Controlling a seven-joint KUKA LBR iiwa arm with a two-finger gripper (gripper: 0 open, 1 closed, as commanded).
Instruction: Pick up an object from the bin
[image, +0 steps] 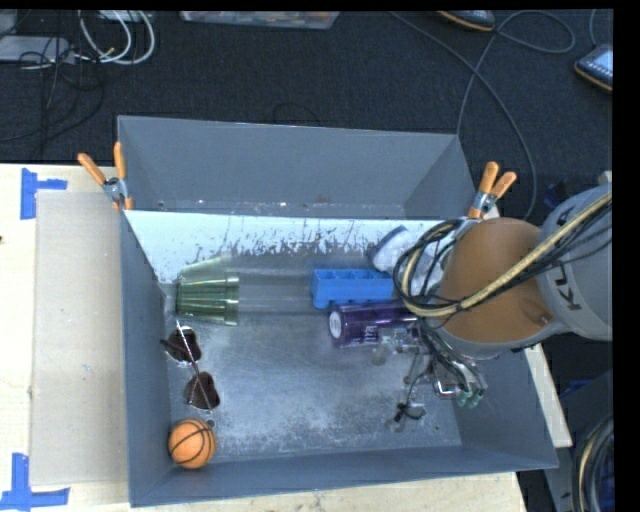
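Nearest of all, in the near left corner of the bin (300, 180), a small orange basketball (191, 443) is seen, with a pair of dark sunglasses (201, 389) just beyond it and a green translucent cup (208, 298) lying on its side farther back.

On the right, the gripper (408, 408) is held low over bare floor, just to the near side of a purple cylinder (362, 324). A blue studded brick (350, 286) lies just on the far side of that cylinder.

Nothing is seen in the gripper, and whether it is released or clenched cannot be told (its tip is lost against the speckled floor). The purple cylinder, being closest, is judged the likeliest target.

A miss is to be feared: were the gripper lowered where it hangs, only metal would be met. The cylinder could also be nudged and sent rolling against the brick, since it lies on its round side.
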